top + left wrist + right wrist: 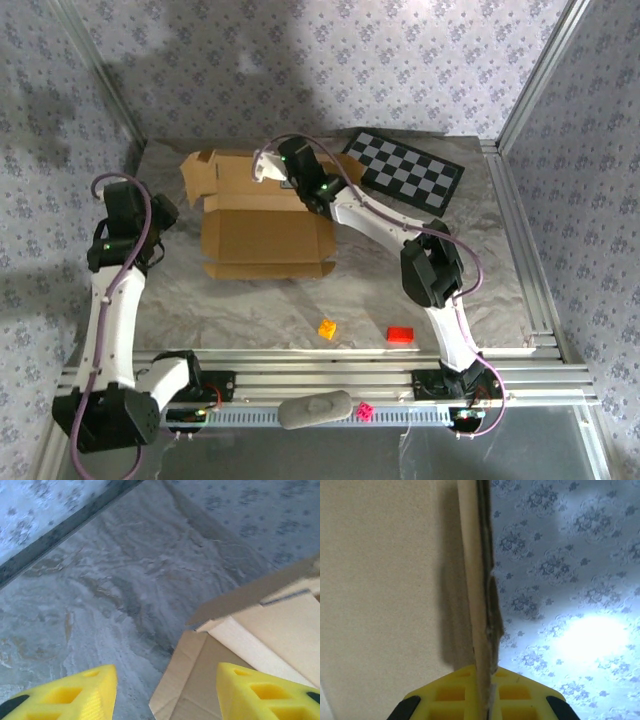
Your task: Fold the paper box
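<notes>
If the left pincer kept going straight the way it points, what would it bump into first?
Likely the flat flap edge of the cardboard box, or the grey table cover beside it; depth is unclear.

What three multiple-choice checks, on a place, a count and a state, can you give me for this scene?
1. Where is the board from the box?
A. Farther back, to the right.
B. Nearer, to the left.
C. Under it.

2. How many small blocks lie on the table, nearer than the box?
A. None.
B. Two.
C. Five.

3. The right pincer is:
A. open over the board.
B. shut on a block.
C. shut on the box's edge.

Answers:
1 A: the top view shows the board behind and to the right of the box.
2 B: there is an orange block and a red block.
3 C: the right wrist view shows the cardboard edge clamped in it.
</notes>
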